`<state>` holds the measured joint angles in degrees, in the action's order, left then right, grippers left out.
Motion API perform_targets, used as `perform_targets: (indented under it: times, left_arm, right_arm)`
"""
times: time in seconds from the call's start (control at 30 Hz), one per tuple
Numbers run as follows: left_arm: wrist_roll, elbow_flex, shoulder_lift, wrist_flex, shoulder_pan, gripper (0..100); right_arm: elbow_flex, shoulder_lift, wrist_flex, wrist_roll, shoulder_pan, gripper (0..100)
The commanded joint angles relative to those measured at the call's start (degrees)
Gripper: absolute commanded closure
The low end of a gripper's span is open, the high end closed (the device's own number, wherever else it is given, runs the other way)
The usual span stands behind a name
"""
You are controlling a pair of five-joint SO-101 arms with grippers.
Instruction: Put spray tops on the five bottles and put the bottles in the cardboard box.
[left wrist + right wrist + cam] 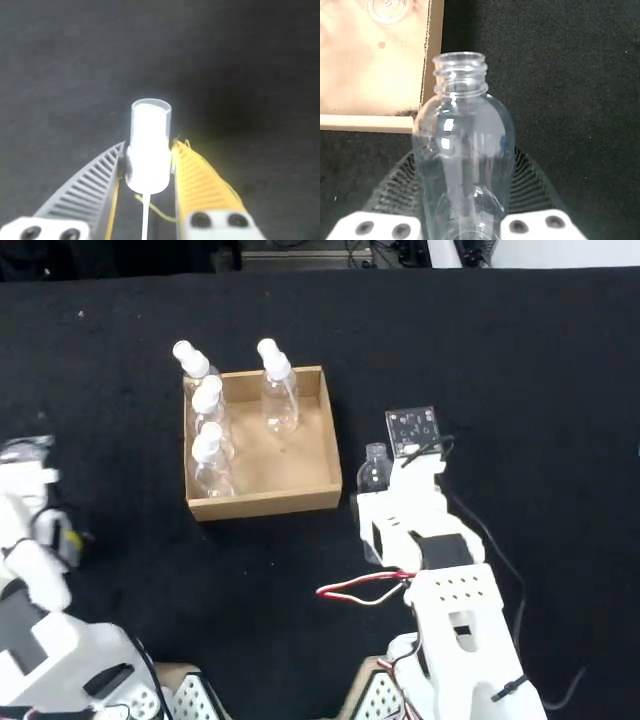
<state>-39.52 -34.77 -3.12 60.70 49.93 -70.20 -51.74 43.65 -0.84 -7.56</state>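
Your right pincer [465,155] is clamped on the uncapped bottle [460,100], upright at three o'clock of the cardboard box [265,503], neck ready for the spray top [150,120] gripped in your left pincer [148,150].

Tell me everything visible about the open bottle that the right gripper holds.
The bottle is clear plastic by its look, empty, with round shoulders and a threaded neck, open and uncapped. It stands about upright between the fingers of the right gripper, which is shut on its body. It is outside the cardboard box, close beside the box's right wall, near the front corner.
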Motion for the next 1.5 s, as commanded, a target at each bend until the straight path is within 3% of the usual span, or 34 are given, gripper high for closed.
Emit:
perform_targets:
  times: [0.0,0.1,0.23,0.4,0.67,0.83,1.07,1.27,1.47]
  left_arm:
    - [-1.32,5.67,-2.46,-0.7,8.57,89]
    - [-1.85,6.73,-2.46,-0.53,10.42,88]
    - [-8.62,6.2,-2.37,-0.26,10.51,81]
    - [-12.22,6.02,-2.37,-0.7,10.33,80]
    - [-12.04,6.29,1.23,-1.14,10.07,80]
    - [-9.23,6.81,7.65,-5.71,10.07,80]
    - [-8.97,12.26,6.15,5.19,9.63,80]
    - [-7.38,12.62,2.99,7.91,6.81,98]
    - [-5.8,12.7,2.64,8.26,5.85,97]
  right_arm:
    - [0.4,-2.07,-1.41,-0.09,0.88,98.8]
    - [0.4,-2.07,-1.41,-0.09,0.88,98.8]
    - [0.4,-2.07,-1.41,-0.09,0.88,98.8]
    - [0.4,-2.07,-1.41,-0.09,0.88,98.8]
    - [0.4,-2.07,-1.41,-0.09,0.88,98.8]
    - [0.31,-2.07,-1.41,-0.09,0.88,98.8]
    - [0.31,-2.07,-1.41,-0.09,0.88,98.8]
    - [0.4,-2.07,-1.41,-0.09,0.88,98.8]
    - [0.4,-2.07,-1.41,-0.09,0.88,98.8]
